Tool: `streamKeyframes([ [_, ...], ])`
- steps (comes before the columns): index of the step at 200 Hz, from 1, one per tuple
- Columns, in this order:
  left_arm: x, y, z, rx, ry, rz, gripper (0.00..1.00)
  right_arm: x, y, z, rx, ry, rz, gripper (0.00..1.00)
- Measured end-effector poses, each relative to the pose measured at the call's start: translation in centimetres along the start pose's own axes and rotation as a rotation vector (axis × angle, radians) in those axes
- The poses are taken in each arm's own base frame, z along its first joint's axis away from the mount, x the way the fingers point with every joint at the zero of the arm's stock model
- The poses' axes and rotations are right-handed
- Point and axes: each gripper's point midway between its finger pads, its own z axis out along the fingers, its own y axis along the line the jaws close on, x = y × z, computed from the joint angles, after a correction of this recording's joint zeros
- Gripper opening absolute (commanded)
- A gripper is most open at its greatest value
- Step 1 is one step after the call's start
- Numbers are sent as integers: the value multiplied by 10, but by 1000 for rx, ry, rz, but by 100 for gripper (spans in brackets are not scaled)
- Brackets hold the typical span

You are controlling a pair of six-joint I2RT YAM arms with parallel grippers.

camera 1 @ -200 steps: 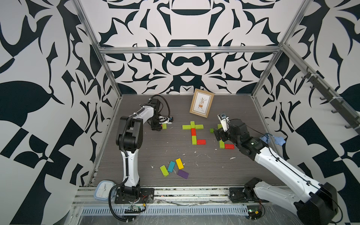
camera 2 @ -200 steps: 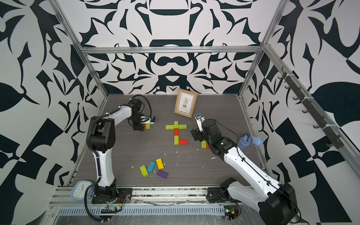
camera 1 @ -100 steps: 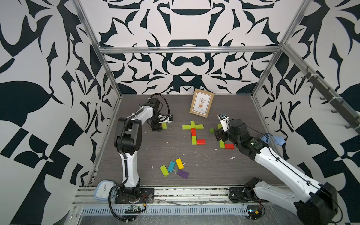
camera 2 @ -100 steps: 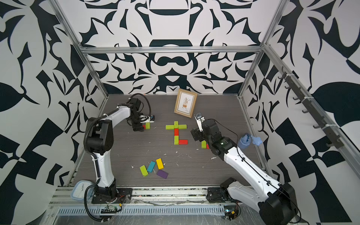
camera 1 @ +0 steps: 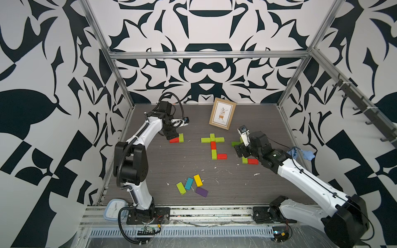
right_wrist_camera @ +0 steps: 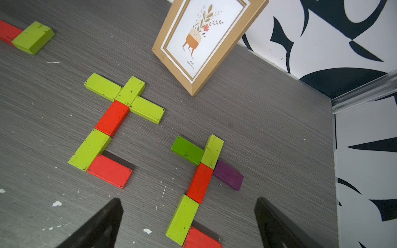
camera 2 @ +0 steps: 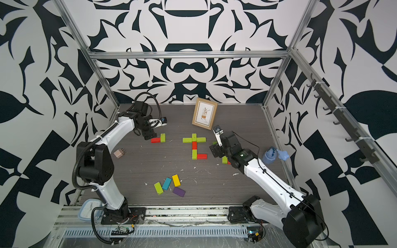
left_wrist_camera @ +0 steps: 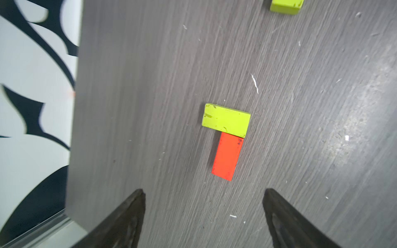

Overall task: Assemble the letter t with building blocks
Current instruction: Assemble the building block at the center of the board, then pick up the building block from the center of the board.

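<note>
A flat red rectangular block [left_wrist_camera: 227, 156] is being shown butted against a lime green block [left_wrist_camera: 226, 120] on the grey worktop [left_wrist_camera: 139, 96], probably as a new t's foot. The left jaws are being held wide and empty beside it, the right jaws likewise over another block t [right_wrist_camera: 199, 182].

1. The left arm [camera 1: 148, 131] rises from the near-left corner of the table [camera 1: 236, 193] and reaches toward the far-left corner.
2. The left gripper [left_wrist_camera: 204, 206] points down, jaws wide apart, empty.
3. The right arm [camera 1: 300, 176] stretches low from the near-right corner diagonally inward over the table.
4. The right gripper [right_wrist_camera: 188, 206] tilts downward, jaws spread, empty.
</note>
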Motion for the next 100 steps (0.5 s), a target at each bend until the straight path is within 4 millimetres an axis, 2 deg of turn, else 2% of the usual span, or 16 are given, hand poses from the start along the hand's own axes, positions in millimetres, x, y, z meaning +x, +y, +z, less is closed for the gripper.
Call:
streamKeyframes([
  [35, -19, 12, -53, -101, -95, -91, 92, -1, 1, -1, -7, 2, 15, 99],
  [52, -25, 10, -78, -141, -143, -119, 93, 1, 1, -1, -8, 7, 17, 99],
  [73, -25, -10, -103, -153, -186, -141, 92, 1, 2, -1, -11, 8, 18, 99],
  [100, -33, -48, -119, -94, -227, -165, 89, 0, 1, -2, -11, 3, 19, 99],
])
